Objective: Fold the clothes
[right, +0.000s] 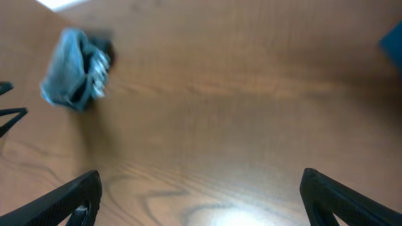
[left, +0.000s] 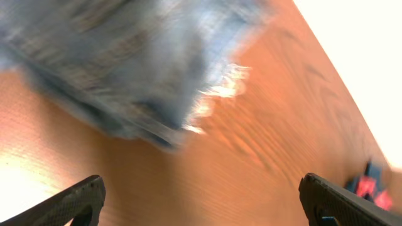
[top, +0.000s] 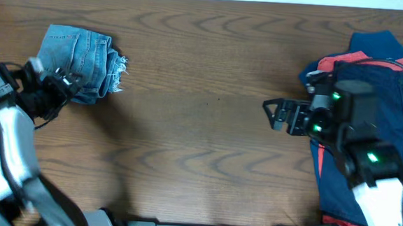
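- The jeans (top: 86, 57) lie as a compact folded bundle of light-blue denim on the far left part of the worktop (top: 199, 155). Their frayed hem (top: 122, 73) points right, toward the middle.
- The left end effector (top: 66, 84) sits at the bundle's near-left corner. From overhead I cannot tell whether it touches the denim.
- In the left wrist view its fingers (left: 72, 201) stand at opposite bottom corners, spread wide, with only bare wood between them. The denim is a blurred mass ahead of the fingers, not between them.
- The right end effector (top: 275, 114) hangs over bare wood right of centre, pointing left and well apart from the jeans.
- It is also spread wide and holds nothing: the right wrist view shows one finger in each bottom corner with wood grain between.
- In that same view the jeans appear small and blurred at the upper left.
- A heap of dark navy and red-orange garments (top: 393, 76) lies along the right edge of the worktop, partly under the right arm.
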`<state>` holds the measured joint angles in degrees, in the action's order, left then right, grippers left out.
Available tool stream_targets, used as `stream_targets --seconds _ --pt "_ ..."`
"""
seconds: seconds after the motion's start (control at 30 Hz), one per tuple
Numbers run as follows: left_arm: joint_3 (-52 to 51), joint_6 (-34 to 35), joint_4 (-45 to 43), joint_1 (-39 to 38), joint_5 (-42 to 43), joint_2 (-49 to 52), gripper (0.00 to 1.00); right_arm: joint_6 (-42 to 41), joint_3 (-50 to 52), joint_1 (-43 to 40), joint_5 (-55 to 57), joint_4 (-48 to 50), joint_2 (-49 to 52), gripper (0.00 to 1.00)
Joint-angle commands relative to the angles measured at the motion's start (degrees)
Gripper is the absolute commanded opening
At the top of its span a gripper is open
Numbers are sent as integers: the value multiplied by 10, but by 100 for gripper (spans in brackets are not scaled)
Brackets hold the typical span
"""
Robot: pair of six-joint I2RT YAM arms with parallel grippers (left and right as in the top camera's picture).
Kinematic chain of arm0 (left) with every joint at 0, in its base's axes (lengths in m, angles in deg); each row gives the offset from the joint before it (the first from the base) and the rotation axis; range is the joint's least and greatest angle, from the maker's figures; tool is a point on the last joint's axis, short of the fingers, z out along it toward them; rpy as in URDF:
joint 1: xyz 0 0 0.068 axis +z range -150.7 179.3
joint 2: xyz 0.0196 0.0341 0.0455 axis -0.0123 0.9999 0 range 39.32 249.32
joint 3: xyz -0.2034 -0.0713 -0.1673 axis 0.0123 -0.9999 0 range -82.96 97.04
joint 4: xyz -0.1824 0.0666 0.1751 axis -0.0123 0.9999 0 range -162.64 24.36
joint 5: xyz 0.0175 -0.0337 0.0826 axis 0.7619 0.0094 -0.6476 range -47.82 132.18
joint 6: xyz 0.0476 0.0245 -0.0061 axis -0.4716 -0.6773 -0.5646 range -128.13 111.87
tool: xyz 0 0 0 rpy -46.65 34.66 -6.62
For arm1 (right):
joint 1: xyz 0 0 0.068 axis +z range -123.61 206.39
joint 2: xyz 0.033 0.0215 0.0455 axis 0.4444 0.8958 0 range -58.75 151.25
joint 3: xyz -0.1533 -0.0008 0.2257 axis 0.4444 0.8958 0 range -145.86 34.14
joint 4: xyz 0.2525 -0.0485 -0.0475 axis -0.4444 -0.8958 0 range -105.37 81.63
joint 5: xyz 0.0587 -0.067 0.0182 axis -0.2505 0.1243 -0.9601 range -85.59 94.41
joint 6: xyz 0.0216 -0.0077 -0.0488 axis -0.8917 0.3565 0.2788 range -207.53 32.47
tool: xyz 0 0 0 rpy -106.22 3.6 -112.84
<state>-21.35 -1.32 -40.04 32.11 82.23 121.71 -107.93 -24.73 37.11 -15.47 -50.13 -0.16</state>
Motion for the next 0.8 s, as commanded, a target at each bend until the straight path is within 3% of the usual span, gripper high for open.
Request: stream_targets --seconds 0.0,0.1,0.33,0.5,0.77 --pt "13 -113 45 -60 -4 -111 98 1 -31 -1 54 -35 -43 99" --pt "26 -141 90 -119 -32 -200 98 3 -39 -1 80 -70 -76 99" --pt "36 -165 218 -247 -200 -376 98 3 -39 -1 94 -93 -115 99" --pt "35 -165 312 -259 -299 -424 98 3 -39 -1 94 -93 -114 99" --pt "35 -164 398 -259 -301 -428 98 3 -39 -1 94 -93 -114 99"
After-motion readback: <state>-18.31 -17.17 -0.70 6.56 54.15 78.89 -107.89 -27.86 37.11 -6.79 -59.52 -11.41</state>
